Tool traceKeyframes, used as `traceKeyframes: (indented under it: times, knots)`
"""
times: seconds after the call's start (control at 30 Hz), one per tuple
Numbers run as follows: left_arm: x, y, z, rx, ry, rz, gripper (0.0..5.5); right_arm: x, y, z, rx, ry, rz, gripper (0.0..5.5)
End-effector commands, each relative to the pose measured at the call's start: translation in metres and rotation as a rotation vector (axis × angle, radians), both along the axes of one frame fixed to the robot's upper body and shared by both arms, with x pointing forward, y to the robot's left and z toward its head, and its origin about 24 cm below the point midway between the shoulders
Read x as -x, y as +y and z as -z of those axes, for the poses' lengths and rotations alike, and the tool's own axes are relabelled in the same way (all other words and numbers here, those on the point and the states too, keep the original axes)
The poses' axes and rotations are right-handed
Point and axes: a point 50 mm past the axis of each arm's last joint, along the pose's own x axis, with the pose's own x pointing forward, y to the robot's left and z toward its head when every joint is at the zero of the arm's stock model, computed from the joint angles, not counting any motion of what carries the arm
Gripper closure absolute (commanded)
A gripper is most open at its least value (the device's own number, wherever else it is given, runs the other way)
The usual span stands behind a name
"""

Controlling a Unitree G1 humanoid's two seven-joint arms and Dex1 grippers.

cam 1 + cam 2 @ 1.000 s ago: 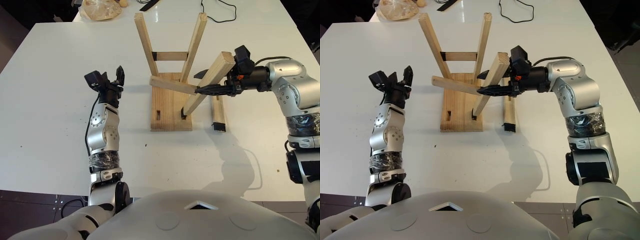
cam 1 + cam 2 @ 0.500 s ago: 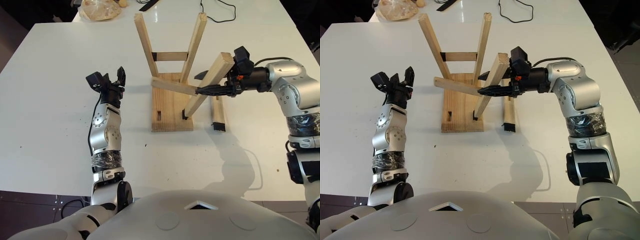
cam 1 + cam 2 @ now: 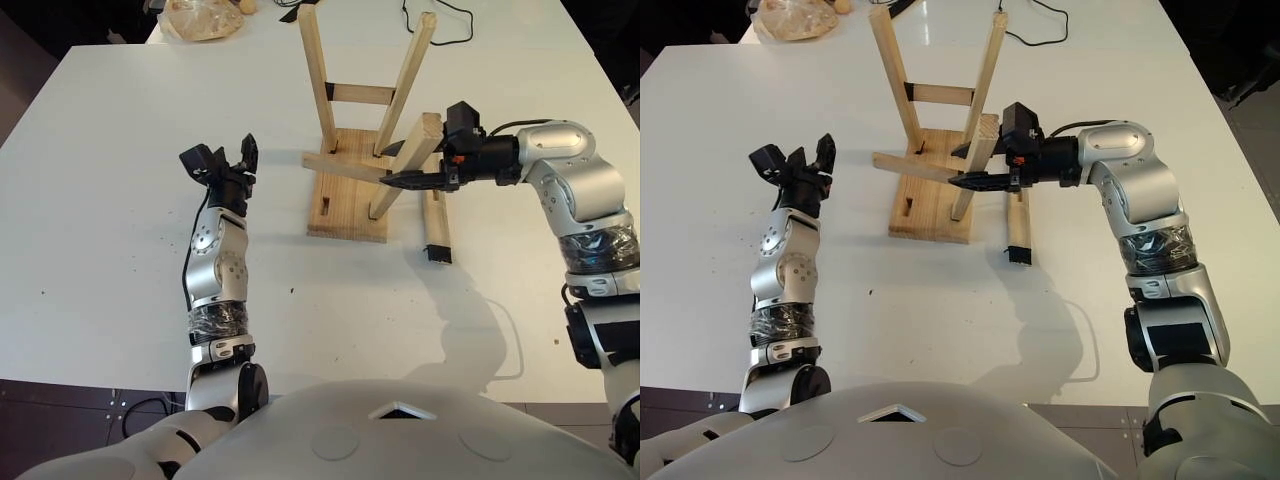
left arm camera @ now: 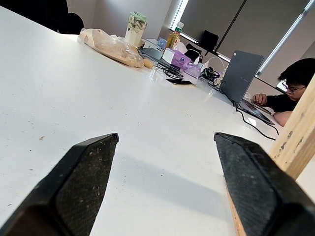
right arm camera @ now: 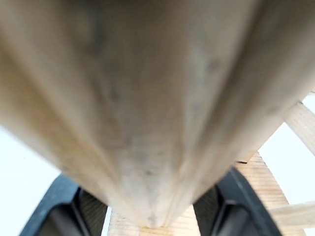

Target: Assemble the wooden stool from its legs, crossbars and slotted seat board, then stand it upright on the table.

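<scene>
Your right gripper point(image 3: 392, 180) is pinching the tilted leg point(image 3: 420, 138), with its lower end on the seat board point(image 3: 345, 218) just below the claw. Your left gripper point(image 3: 226, 158) is spread wide, with the board off to its right.

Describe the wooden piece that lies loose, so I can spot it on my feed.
Find the seat board in the middle of the white table, with legs standing up from it. Just off its right edge, under the right gripper and the tilted leg it grips, is a stick. It alone lies flat on the table, apart from the board, and its near end is dark.
</scene>
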Motion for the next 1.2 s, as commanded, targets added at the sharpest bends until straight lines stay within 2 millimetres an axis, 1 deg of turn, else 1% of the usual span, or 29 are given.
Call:
traceKeyframes:
  times: [0.03,0.1,0.2,0.37,0.47,0.5,0.6,0.7,0.73,0.8,0.9,1.0,1.07,1.1,1.2]
  knots:
    - [0.001,-0.003,0.000,-0.005,-0.003,0.015,1.88,0.019,-0.011,0.039,0.166,0.203,-0.061,3.47]
    - [0.000,-0.006,0.001,-0.010,-0.006,0.032,1.88,0.023,-0.014,0.042,0.180,0.221,-0.076,3.47]
    - [-0.001,-0.008,-0.001,-0.016,-0.012,0.044,1.88,0.019,-0.016,0.044,0.197,0.216,-0.053,3.47]
    - [-0.004,-0.008,-0.003,-0.023,-0.018,0.044,1.88,0.017,-0.012,0.050,0.209,0.202,-0.031,3.47]
    - [-0.003,-0.006,-0.001,-0.030,-0.014,0.038,1.88,0.011,-0.009,0.050,0.176,0.148,0.009,3.47]
    - [-0.003,-0.005,-0.001,-0.031,-0.013,0.037,1.88,0.009,-0.009,0.047,0.139,0.121,0.016,3.10]
    - [-0.002,-0.004,0.002,-0.034,-0.005,0.037,1.88,0.010,-0.013,0.031,0.033,0.068,0.037,2.66]
    - [0.002,-0.003,0.008,-0.045,0.013,0.040,1.88,0.020,-0.019,0.028,0.010,0.081,0.033,2.24]
    - [0.003,-0.003,0.009,-0.052,0.021,0.041,1.88,0.022,-0.022,0.031,0.019,0.092,0.044,2.14]
    - [0.003,-0.003,0.012,-0.062,0.032,0.040,1.88,0.027,-0.033,0.043,0.081,0.127,0.090,1.95]
    - [0.004,-0.001,0.014,-0.068,0.040,0.041,1.88,0.034,-0.048,0.058,0.166,0.139,0.171,1.95]
    - [0.004,0.001,0.016,-0.077,0.051,0.040,1.88,0.034,-0.055,0.069,0.220,0.100,0.315,1.95]
    - [0.006,0.002,0.018,-0.077,0.057,0.029,1.88,0.030,-0.054,0.078,0.235,0.077,0.446,1.95]
    - [0.006,0.003,0.018,-0.077,0.060,0.025,1.88,0.031,-0.050,0.081,0.218,0.077,0.484,1.95]
    - [0.006,0.004,0.020,-0.077,0.068,0.016,1.88,0.038,-0.040,0.089,0.243,0.030,0.510,1.95]
